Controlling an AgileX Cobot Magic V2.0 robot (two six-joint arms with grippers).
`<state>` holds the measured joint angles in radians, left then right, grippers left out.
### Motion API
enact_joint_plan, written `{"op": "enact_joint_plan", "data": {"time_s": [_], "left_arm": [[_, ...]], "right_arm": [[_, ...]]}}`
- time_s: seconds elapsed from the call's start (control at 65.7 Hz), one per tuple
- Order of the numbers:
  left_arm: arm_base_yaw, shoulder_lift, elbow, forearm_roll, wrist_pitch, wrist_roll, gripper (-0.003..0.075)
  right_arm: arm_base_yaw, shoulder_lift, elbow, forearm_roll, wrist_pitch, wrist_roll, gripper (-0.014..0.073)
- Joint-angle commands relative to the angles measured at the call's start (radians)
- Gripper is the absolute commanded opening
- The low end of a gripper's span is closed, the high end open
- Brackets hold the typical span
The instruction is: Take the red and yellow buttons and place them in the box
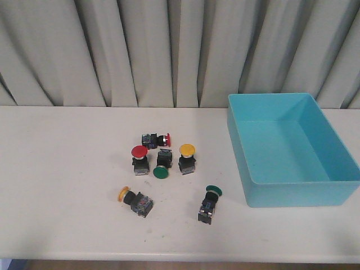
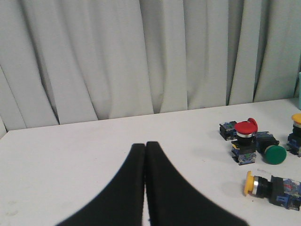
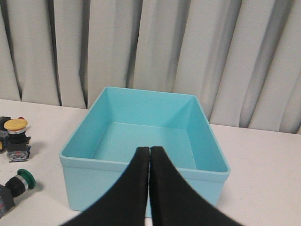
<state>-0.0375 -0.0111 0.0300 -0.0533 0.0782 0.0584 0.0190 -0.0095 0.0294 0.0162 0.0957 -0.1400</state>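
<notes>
Two red buttons sit mid-table: one upright [image 1: 139, 157] and one on its side [image 1: 159, 139] behind it. One yellow button [image 1: 187, 157] stands upright, and another [image 1: 135, 200] lies on its side nearer the front. The turquoise box [image 1: 292, 194] stands empty at the right. Neither gripper appears in the front view. My left gripper [image 2: 145, 145] is shut and empty, held short of the table's front edge, left of the red button [image 2: 245, 141] and the lying yellow button [image 2: 271, 185]. My right gripper [image 3: 149, 150] is shut and empty in front of the box [image 3: 94, 184].
Two green-capped switches lie among the buttons, one [image 1: 161, 167] in the cluster and one [image 1: 210, 203] nearer the box. A grey curtain hangs behind the table. The table's front edge [image 1: 169, 260] runs close below the buttons.
</notes>
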Motion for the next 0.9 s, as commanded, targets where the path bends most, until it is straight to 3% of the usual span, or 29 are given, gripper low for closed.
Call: {"op": "enact_joint_plan", "data": {"time_s": [0.0, 0.563, 0.883], "left_arm": [[-0.002, -0.014, 0.038, -0.005, -0.078, -0.004, -0.0006], [-0.002, -0.014, 0.038, -0.005, -0.078, -0.004, -0.0006], [-0.002, -0.014, 0.013, -0.005, -0.198, -0.007, -0.0006]], "right_arm": [[-0.005, -0.01, 0.006, -0.004, -0.075, -0.008, -0.0003], [-0.005, -0.01, 0.006, -0.004, -0.075, -0.008, -0.0003], [-0.005, -0.01, -0.01, 0.017, -0.128, 0.011, -0.0003]]}}
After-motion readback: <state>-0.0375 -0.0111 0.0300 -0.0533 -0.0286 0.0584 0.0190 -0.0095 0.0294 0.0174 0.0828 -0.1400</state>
